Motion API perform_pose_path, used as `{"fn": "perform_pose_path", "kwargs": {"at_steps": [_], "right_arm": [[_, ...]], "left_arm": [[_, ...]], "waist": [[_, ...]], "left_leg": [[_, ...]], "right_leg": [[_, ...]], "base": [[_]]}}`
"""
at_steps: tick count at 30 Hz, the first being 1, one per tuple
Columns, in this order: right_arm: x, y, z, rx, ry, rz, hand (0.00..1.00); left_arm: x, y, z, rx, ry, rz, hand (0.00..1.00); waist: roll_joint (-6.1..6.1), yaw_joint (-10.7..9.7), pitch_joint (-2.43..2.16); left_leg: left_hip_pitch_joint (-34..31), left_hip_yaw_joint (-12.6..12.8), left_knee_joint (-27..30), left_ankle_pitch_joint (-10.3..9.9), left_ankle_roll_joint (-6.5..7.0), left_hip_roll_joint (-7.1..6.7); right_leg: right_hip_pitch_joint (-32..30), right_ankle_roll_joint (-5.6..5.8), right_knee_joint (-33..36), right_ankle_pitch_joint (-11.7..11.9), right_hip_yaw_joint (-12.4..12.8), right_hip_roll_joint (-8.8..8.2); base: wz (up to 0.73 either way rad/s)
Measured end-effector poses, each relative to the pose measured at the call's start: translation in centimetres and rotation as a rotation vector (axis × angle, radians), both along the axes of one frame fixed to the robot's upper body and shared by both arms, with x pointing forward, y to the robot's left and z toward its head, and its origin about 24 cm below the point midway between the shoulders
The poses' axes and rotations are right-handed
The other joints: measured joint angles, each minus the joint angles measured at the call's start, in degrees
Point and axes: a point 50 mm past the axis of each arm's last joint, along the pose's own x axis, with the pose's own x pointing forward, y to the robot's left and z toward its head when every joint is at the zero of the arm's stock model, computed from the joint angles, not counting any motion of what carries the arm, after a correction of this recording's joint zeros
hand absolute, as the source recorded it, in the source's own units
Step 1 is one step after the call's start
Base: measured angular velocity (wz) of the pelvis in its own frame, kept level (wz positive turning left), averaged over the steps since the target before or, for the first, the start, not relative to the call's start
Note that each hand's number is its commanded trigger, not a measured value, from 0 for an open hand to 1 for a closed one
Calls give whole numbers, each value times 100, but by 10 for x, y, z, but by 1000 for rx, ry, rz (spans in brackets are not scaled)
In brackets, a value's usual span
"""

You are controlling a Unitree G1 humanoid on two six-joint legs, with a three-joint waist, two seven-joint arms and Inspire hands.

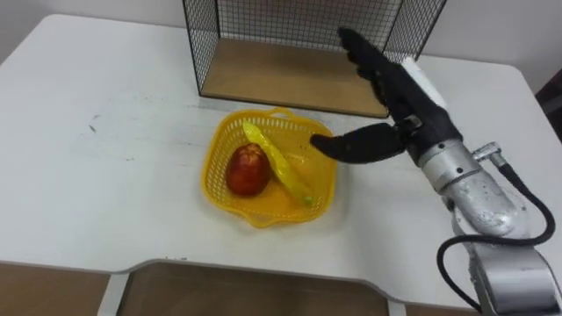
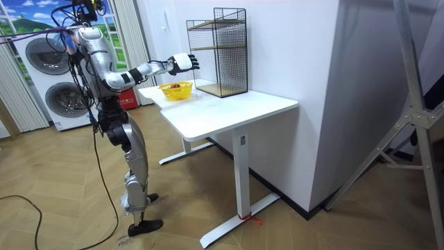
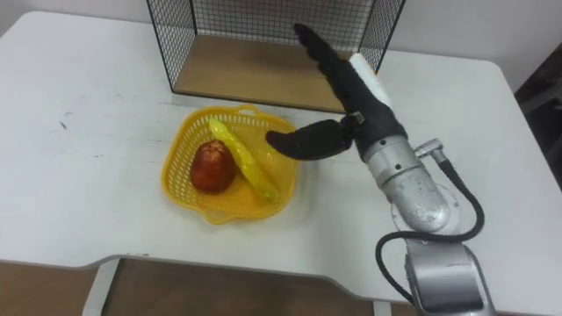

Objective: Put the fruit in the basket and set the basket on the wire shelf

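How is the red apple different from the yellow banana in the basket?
The apple is red and round; the banana is yellow, long and thin. The apple sits at the left in the yellow basket; the banana lies slanted across its middle. Both rest inside it, side by side.

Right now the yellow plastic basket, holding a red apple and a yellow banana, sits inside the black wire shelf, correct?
No: in the left eye view the yellow plastic basket, holding red apple and yellow banana, sits on the white table before the black wire shelf.
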Motion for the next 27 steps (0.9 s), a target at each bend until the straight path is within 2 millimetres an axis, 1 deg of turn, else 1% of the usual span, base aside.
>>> {"fn": "perform_pose_path", "kwargs": {"at_steps": [1, 2, 4, 5, 8, 10, 11, 12, 14, 16, 17, 19, 20, 21, 23, 24, 25, 26, 27], "right_arm": [[-2, -9, 0, 10, -14, -59, 0], [-4, -13, 0, 13, -19, -88, 0], [-10, -26, -4, 6, -30, -183, 0], [-14, -33, -6, 3, -30, -222, 0], [-22, -46, -9, 10, -26, -296, 0], [-24, -54, -7, 32, -51, -357, 0], [-24, -55, -6, 33, -55, -366, 0], [-24, -56, -6, 37, -60, -381, 0], [-27, -59, -8, 33, -63, -409, 0], [-34, -66, -11, 27, -58, -454, 0], [-35, -67, -12, 26, -57, -465, 0], [-42, -71, -16, 25, -53, -489, 0], [-45, -74, -17, 25, -55, -504, 0], [-46, -75, -17, 24, -58, -515, 0], [-52, -82, -19, 14, -61, -556, 0], [-54, -83, -20, 11, -53, -564, 0], [-59, -85, -25, 3, -34, -577, 0], [-61, -86, -26, -1, -25, -583, 0], [-64, -88, -29, -8, -13, -591, 0]], "left_arm": [[-3, 4, 1, 27, -12, 81, 0], [-5, 6, 2, 41, -16, 117, 0], [-10, 15, 7, 103, -29, 257, 0], [-8, 22, 11, 137, -54, 307, 0], [1, 37, 22, 226, -117, 383, 0], [13, 50, 36, 321, -190, 464, 0], [13, 52, 39, 345, -199, 473, 0], [20, 57, 46, 385, -234, 498, 0], [26, 64, 55, 433, -273, 537, 0], [38, 71, 71, 500, -347, 566, 0], [39, 73, 75, 518, -360, 577, 0], [43, 81, 89, 585, -407, 637, 0], [44, 86, 98, 627, -433, 668, 0], [45, 87, 102, 652, -443, 675, 0], [50, 93, 122, 747, -501, 690, 0], [51, 95, 127, 773, -520, 695, 0], [51, 98, 139, 825, -554, 702, 0], [52, 99, 146, 853, -577, 705, 0], [53, 101, 161, 908, -623, 717, 0]], "waist": [[69, -2, -8], [101, -3, -25], [196, -17, -91], [216, -21, -110], [211, -28, -111], [175, -134, -90], [166, -136, -85], [153, -159, -85], [162, -158, -83], [147, -121, -92], [156, -97, -95], [217, 17, -118], [247, 15, -128], [259, 24, -135], [342, 30, -142], [357, 32, -153], [374, 45, -165], [378, 54, -166], [377, 83, -160]], "left_leg": [[10, 3, -20, -2, 4, -1], [15, 4, -31, -2, 4, -1], [37, -11, -47, 5, 1, -4], [62, -16, -50, 8, -3, -3], [119, -57, -108, 40, -2, -34], [115, -87, -142, 86, 11, -74], [116, -87, -145, 89, 13, -78], [119, -81, -144, 89, 15, -84], [114, -79, -139, 86, 20, -92], [109, -76, -153, 81, 28, -94], [116, -71, -158, 78, 32, -94], [202, -23, -217, 78, 35, -92], [204, -32, -221, 78, 35, -91], [205, -33, -225, 78, 35, -89], [225, -40, -306, 78, 34, -92], [236, -42, -315, 78, 34, -92], [262, -45, -330, 79, 33, -93], [268, -44, -326, 79, 33, -93], [263, -40, -326, 79, 33, -92]], "right_leg": [[19, 1, -1, 0, -3, -4], [26, 1, 0, 0, -4, -6], [41, 1, 0, -1, -1, -2], [61, 1, 0, -2, -8, -1], [115, 3, -24, -15, -19, -16], [103, 12, -30, -25, -8, -48], [103, 13, -30, -26, -3, -50], [100, 16, -30, -27, 7, -55], [72, 24, -29, -23, 0, -60], [16, 35, -33, -14, 14, -63], [19, 36, -33, -14, 20, -64], [26, 39, -15, -10, 154, -52], [21, 39, -4, -10, 158, -48], [16, 39, 0, -10, 157, -47], [14, 39, -12, -10, 144, -51], [17, 38, -11, -10, 140, -51], [24, 39, -11, -12, 138, -52], [23, 40, -13, -13, 133, -52], [20, 40, -18, -14, 120, -51]], "base": [[0], [0], [0], [0], [6], [7], [0], [-4], [-2], [-4], [-13], [-25], [-15], [0], [0], [0], [0], [-3], [-4]]}}
